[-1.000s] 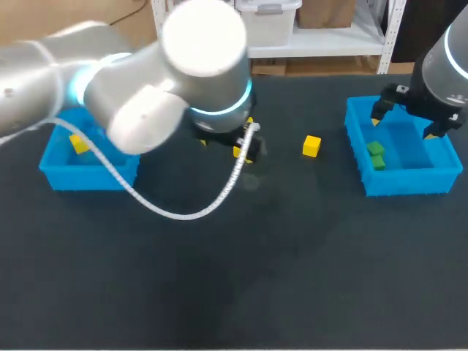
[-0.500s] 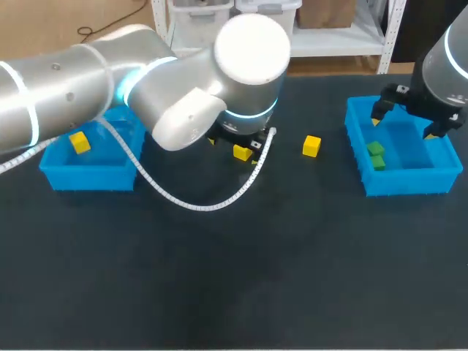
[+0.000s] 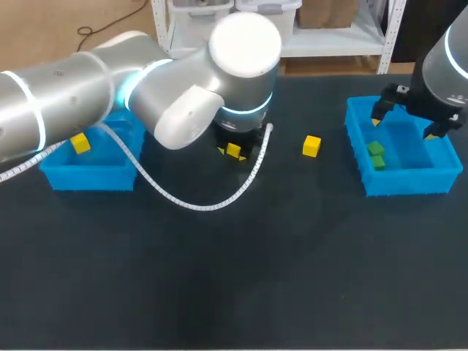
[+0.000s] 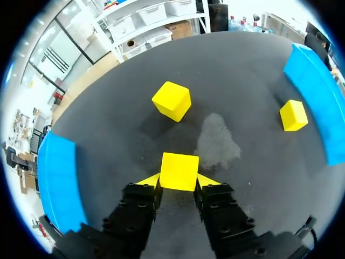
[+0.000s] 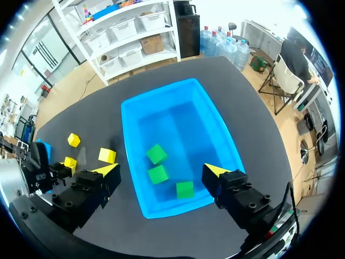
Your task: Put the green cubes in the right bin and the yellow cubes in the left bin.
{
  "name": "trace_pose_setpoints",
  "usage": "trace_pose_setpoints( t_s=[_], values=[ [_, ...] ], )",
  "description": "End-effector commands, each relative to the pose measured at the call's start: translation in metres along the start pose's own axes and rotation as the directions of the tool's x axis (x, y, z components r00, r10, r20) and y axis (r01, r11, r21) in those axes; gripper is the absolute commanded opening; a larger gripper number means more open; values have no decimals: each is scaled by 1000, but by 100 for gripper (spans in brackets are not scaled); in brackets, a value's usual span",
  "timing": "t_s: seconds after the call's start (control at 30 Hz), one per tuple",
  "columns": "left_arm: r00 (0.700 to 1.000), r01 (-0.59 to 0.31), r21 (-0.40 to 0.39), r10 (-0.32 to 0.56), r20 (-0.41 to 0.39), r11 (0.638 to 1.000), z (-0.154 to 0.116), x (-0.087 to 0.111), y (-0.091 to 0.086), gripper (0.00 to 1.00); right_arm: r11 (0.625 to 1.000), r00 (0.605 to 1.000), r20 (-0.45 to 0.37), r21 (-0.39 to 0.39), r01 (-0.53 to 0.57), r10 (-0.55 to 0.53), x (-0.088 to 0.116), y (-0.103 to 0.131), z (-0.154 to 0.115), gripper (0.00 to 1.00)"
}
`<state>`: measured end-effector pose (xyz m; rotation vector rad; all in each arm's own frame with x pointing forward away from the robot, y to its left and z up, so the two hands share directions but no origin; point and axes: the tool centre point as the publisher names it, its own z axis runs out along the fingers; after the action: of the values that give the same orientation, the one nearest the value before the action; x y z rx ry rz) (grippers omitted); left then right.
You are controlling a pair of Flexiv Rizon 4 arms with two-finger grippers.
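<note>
Yellow-tipped, the left jaws press on two opposite sides of the held yellow cube, so they are closed on it squarely, low at the worktop. I would lift straight up first, because a second yellow cube lies just ahead of them, then carry it to the left bin, well off to their side, and release only inside its walls. The right jaws hang wide and empty above the right bin, where three green cubes lie.
</note>
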<state>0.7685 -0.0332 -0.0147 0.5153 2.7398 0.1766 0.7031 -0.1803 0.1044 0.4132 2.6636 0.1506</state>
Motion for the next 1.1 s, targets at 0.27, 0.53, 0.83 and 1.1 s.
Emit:
trace_pose_setpoints(
  t_s=[0.27,0.53,0.83,1.1],
  values=[
    [985,71,57,-79,156,996,-63,18,79,0,1000,1000,9,0,-2,2,2,-1,-1,100],
    [931,318,60,-324,170,946,-97,44,187,0,1000,1000,9,0,-2,2,2,-1,-1,100],
    [868,454,19,-447,214,891,-115,64,251,0,1000,1000,9,0,-2,2,2,-1,-1,100],
    [879,462,-75,-445,172,884,-92,79,273,36,1000,1000,9,0,-2,2,2,-1,-1,100]
  ],
)
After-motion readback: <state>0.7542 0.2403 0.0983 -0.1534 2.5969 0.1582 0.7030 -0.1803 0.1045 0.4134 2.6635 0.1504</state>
